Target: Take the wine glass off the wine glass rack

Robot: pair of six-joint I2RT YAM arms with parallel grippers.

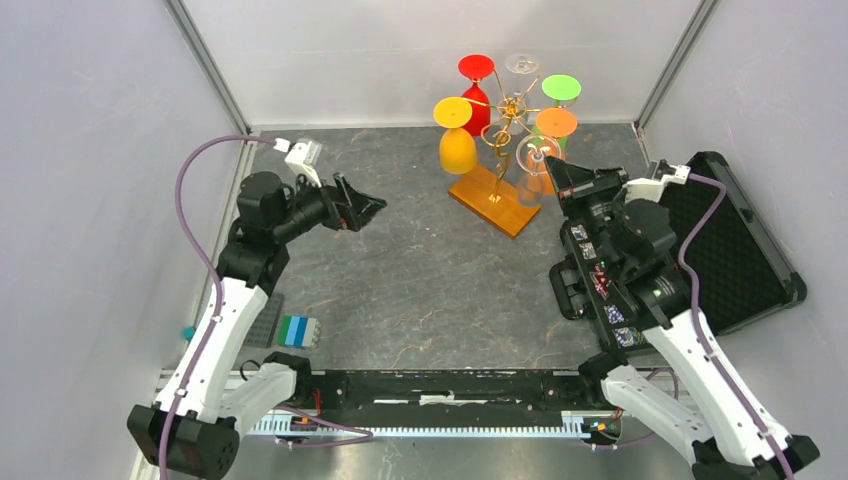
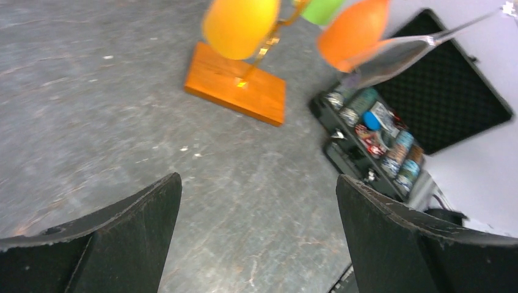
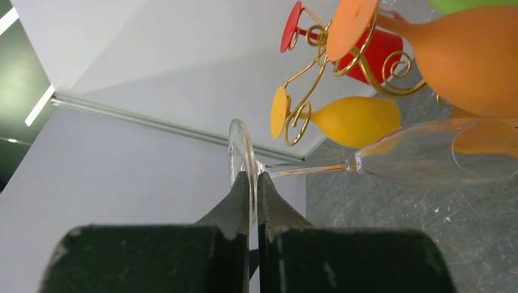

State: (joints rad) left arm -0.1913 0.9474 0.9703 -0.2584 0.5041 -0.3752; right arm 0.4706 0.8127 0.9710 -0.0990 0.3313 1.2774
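Note:
The wine glass rack is a gold wire stand on an amber base at the back of the table. Red, yellow, green and orange glasses hang from it upside down, as does a clear one. My right gripper is shut on the foot of a clear wine glass, its stem level in the right wrist view and no gold wire around its foot. From above, that glass sits just right of the rack. My left gripper is open and holds nothing, left of the base.
An open black foam-lined case lies at the right edge behind my right arm. Small coloured blocks and a grey plate lie near my left arm's base. Enclosure walls and corner posts close in the back and sides.

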